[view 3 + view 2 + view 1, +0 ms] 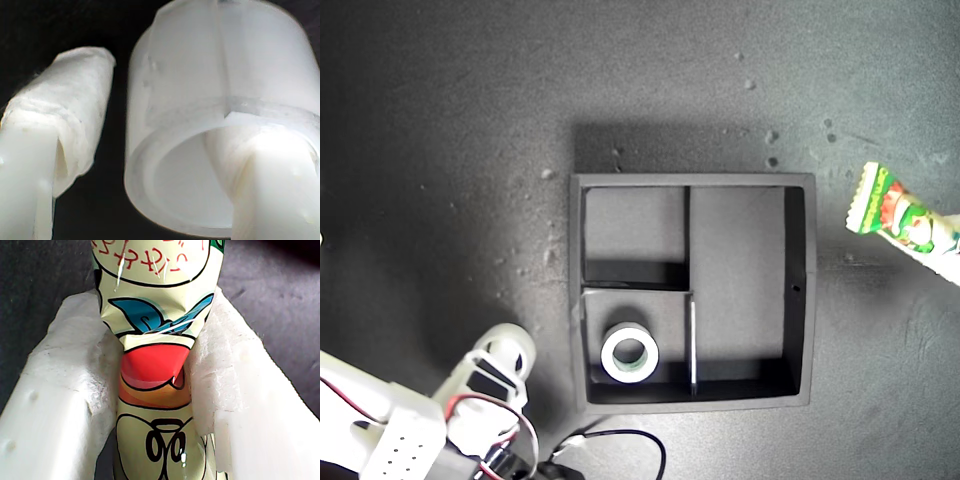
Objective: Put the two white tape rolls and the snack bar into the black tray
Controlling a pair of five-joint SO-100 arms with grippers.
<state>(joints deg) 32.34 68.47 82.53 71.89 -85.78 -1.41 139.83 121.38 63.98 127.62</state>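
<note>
My first gripper pinches the snack bar — next, carry it over the black tray (long compartment); my second gripper's fingers straddle a tape roll's wall.

My first gripper has two soft white padded fingers squeezed tight on the shiny cartoon-printed snack bar. My second gripper has one padded finger outside a white tape roll and one inside it.
</note>
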